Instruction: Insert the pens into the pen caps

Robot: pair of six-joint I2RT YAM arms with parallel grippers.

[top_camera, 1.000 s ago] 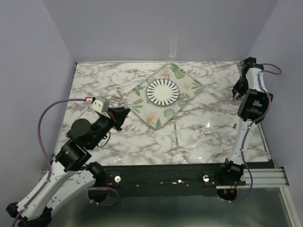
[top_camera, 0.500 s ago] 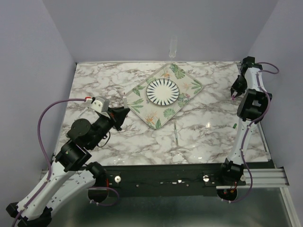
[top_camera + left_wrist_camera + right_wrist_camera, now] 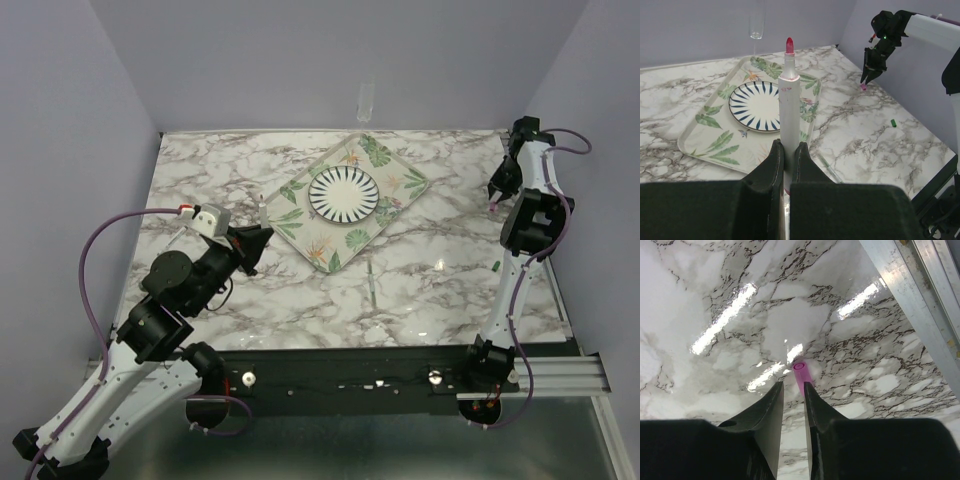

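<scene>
Tray (image 3: 400, 190): leaf-patterned, lies cornerwise on the table. One plate (image 3: 343, 193), white with dark radial stripes, sits at its centre.

Left gripper (image 3: 788, 150): fingers clamped on the lower barrel of a white pen (image 3: 789, 100). The pen stands upright with its red tip up and uncapped. In the top view it is at the tray's left corner, above the surface.

Right gripper (image 3: 791, 387): well to the right of the tray, at the table's right edge. The fingers are drawn in close on either side of a pink cap (image 3: 802, 374), which is at their tips with its open end visible. Cannot tell whether the cap touches the surface.

Green cap (image 3: 496, 265): lies loose on the table to the right of the tray, nearer the arm bases than the pink cap.

Slim pen (image 3: 372, 282): lies flat just off the tray's near corner.

Table (image 3: 220, 180): white marble with grey veins, glossy.

Walls (image 3: 300, 60): plain lilac on three sides. A clear tube (image 3: 365, 100) is upright against the back wall, behind the tray's far corner.
</scene>
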